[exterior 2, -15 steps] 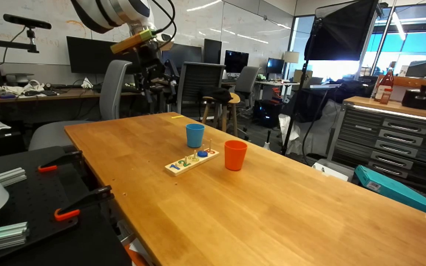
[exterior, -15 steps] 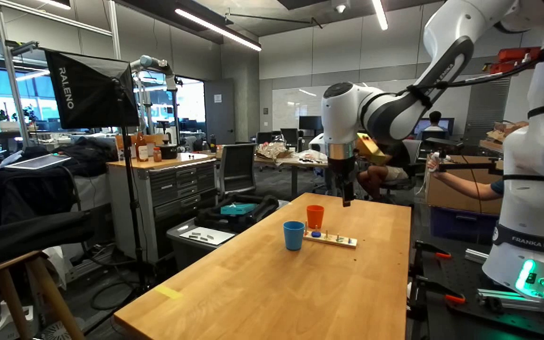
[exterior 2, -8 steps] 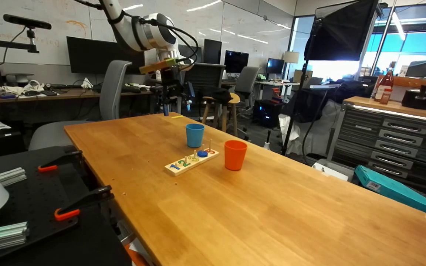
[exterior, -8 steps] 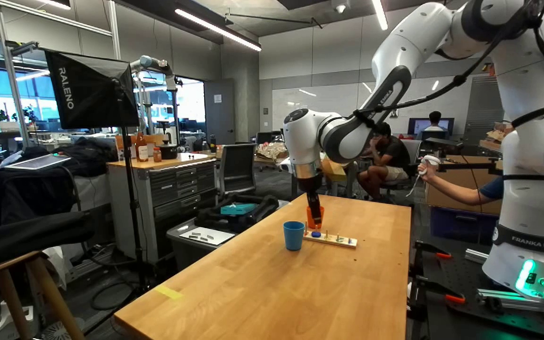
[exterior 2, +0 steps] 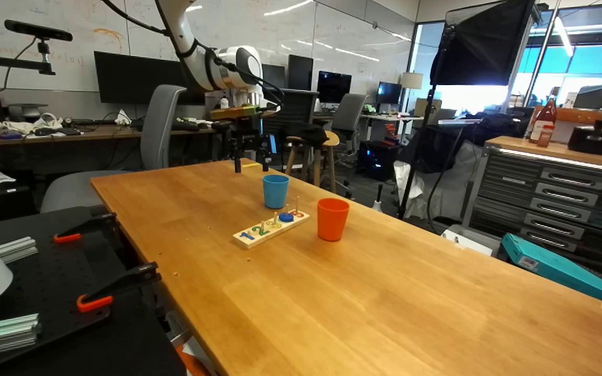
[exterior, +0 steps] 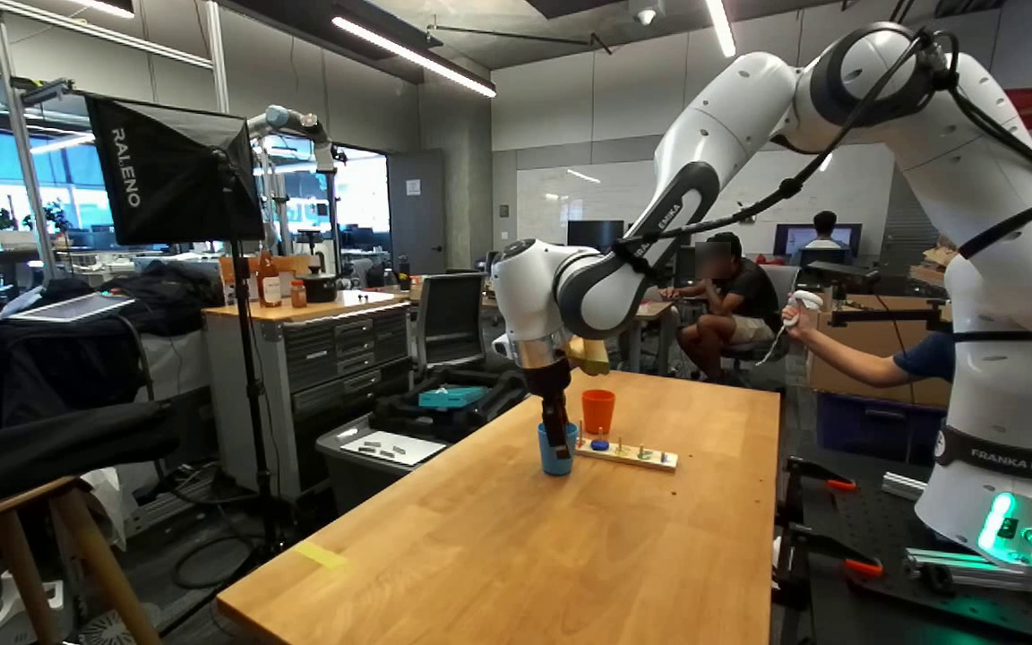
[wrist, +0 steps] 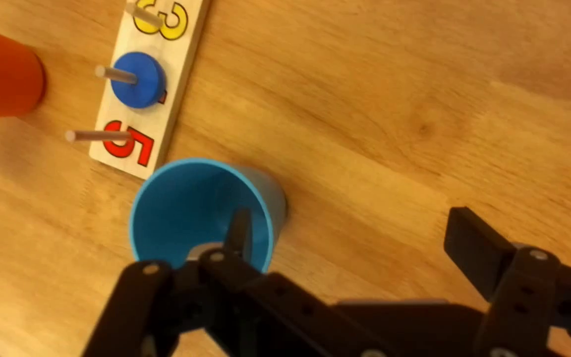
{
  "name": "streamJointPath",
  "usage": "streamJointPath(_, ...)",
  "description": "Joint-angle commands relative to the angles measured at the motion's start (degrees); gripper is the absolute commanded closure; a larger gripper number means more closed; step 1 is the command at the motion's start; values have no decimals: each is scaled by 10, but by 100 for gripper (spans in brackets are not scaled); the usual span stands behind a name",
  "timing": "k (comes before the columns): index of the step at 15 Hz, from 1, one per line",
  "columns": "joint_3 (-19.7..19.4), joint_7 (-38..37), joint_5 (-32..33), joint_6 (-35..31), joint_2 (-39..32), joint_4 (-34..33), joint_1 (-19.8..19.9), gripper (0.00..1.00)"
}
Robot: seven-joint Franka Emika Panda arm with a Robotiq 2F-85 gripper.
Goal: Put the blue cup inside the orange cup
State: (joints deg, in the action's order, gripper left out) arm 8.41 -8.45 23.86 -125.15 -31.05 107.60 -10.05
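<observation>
wrist view: the gripper (wrist: pixel 350 225) spans the bottom, jaws wide apart and gripping nothing, one covering part of the blue cup (wrist: pixel 189 208) left of centre. the orange cup (wrist: pixel 0 74) (cut by the frame edge) stands upper left.

In an exterior view, the white arm (exterior: pixel 722 109) rose from its base (exterior: pixel 955 497) at the lower right of the frame, bent near the upper right and sloped down leftward to the wrist (exterior: pixel 525 291), close to the middle. A green light (exterior: pixel 996 521) shone on the base. In an exterior view, the dark tool (exterior 2: pixel 252 168) hung left of centre in the upper half, pointing down, its two jaws spread. In the wrist view they stood well apart, one low and left of centre, the other at lower right.
</observation>
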Motion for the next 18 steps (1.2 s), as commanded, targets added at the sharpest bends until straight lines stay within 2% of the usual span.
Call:
streamJointPath(1,-18,27,-34,38,-42,-82,-19,0)
streamJointPath(8,-47,25,-30,91,-66,-117,-16,0)
streamJointPath(17,-51,25,-31,89,-103,-118,-20,0)
streamJointPath(18,-52,25,-29,86,-104,-118,-22,3)
